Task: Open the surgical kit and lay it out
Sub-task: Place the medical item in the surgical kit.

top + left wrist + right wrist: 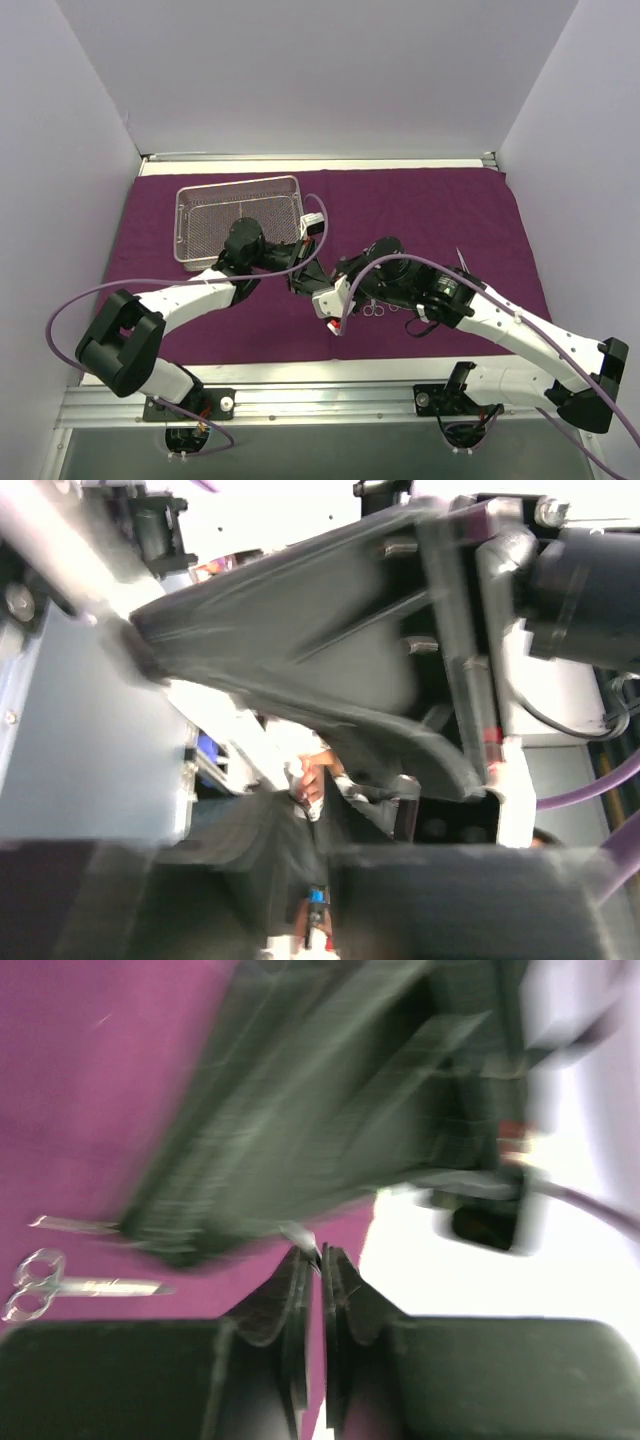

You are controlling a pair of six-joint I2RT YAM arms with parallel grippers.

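The deep-purple cloth wrap (420,210) lies spread flat over the table. The silver wire-mesh tray (187,228) stands on its far left and looks empty. My two grippers meet over the cloth's middle front. My right gripper (325,280) (320,1260) has its jaws nearly closed on the thin tip of a slim steel instrument (303,1234). My left gripper (303,277) is right beside it; its wrist view is blurred and filled by the right arm. Ring-handled scissors (45,1285) (374,309) lie on the cloth. Another steel instrument (462,262) lies further right.
White walls enclose the table on three sides. A metal rail (300,400) runs along the near edge by the arm bases. A purple cable (60,315) loops off the left arm.
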